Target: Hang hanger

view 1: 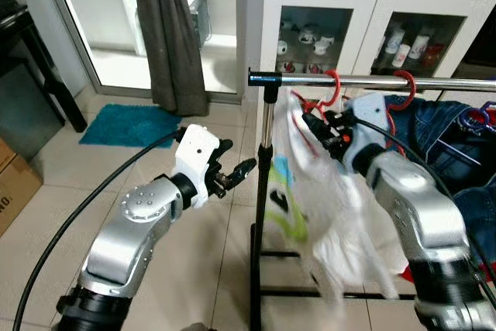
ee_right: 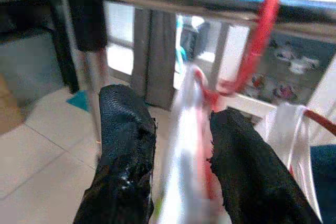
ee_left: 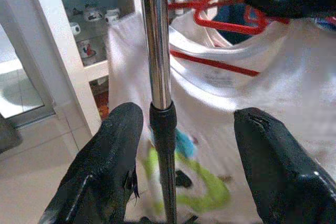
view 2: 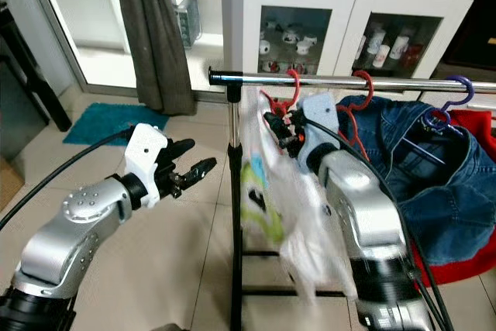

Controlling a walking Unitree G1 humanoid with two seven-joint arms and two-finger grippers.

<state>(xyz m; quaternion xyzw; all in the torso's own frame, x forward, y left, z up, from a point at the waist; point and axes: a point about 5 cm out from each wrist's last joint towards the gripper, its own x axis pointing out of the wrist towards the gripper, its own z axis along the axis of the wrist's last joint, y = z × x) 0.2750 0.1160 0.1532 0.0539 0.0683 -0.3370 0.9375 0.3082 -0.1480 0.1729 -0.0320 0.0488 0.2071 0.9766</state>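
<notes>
A red hanger (view 1: 335, 84) carrying a white T-shirt (view 1: 325, 207) has its hook over the chrome rail (view 1: 434, 81) of a clothes rack, near the rail's left end. The shirt is blurred below it. My right gripper (view 1: 314, 125) sits just under the hook. Its fingers (ee_right: 126, 129) stand apart on either side of the hanger's neck (ee_right: 210, 95) and the shirt collar, so it is open. My left gripper (view 1: 236, 160) is open and empty, held left of the rack's upright pole (ee_left: 157, 51), which lines up between its fingers from a short distance.
A second red hanger (view 1: 404, 83) and a purple hanger (view 2: 453, 87) hang further right with a denim garment (view 1: 442, 125). Behind stand a white glass-door cabinet (view 1: 372, 13) and a grey curtain (view 1: 167, 36). A teal mat (view 1: 128, 124) and a cardboard box (view 1: 12, 184) lie on the tiled floor to the left.
</notes>
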